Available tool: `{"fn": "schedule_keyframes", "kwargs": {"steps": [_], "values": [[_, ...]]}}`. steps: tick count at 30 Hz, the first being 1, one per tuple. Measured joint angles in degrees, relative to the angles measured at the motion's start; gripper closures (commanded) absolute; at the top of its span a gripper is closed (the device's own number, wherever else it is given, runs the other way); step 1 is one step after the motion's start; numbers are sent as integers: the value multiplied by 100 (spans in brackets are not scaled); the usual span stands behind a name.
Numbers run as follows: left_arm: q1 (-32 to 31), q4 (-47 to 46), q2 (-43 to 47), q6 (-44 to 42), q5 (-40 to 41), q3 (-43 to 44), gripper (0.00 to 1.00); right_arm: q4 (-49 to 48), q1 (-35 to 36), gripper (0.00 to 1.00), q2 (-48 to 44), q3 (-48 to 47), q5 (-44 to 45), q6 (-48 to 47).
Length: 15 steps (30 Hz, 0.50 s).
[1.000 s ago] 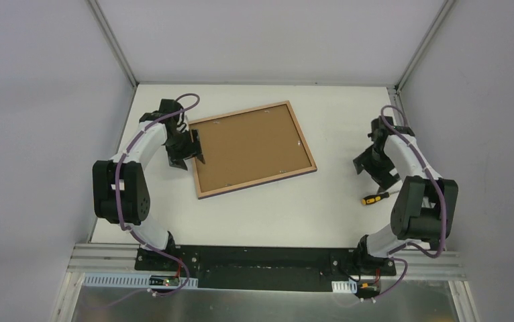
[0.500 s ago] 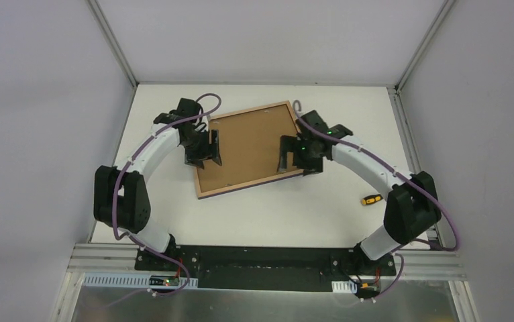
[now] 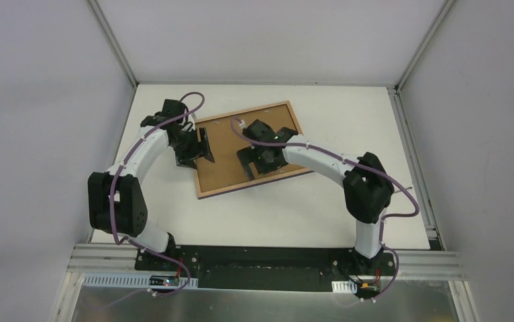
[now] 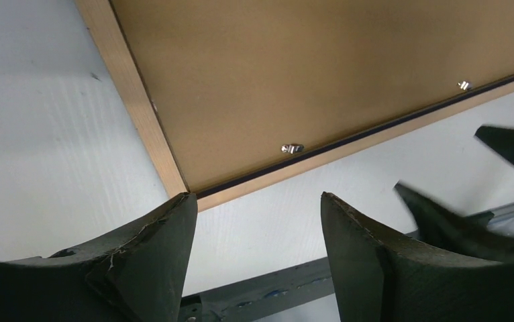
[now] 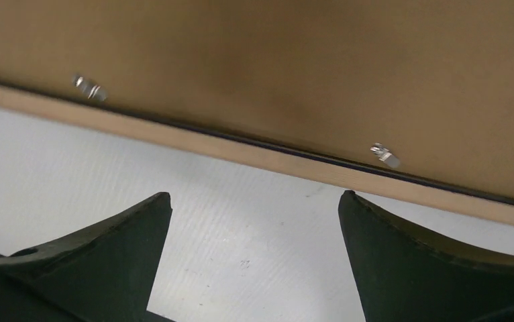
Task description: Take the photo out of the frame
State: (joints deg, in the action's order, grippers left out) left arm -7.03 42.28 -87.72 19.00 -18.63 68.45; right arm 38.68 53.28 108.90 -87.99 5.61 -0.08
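Frame back-up, left gripper and right gripper at its edges — both open, empty.

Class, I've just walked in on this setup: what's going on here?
A frame lies face down on the table, with its brown backing board up and in place. The left gripper hovers open by the frame's left side. The right gripper hovers open over its near edge. Neither holds anything.
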Motion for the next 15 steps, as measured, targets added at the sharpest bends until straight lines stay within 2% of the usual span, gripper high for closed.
{"fn": "schedule_keyframes", "kwargs": {"steps": [4, 10, 15], "values": [[-22, -2, 0, -2, -264, -26, 31, 59, -855, 2, -59, 94, -2, 964], [-350, 0, -2, -57, -411, -24, 29, 337, -2583, 14, -179, 531, -264, 2876], [-922, 7, -83, -188, -444, 131, 27, 361, -3523, 13, -448, 1606, -782, 4350]]}}
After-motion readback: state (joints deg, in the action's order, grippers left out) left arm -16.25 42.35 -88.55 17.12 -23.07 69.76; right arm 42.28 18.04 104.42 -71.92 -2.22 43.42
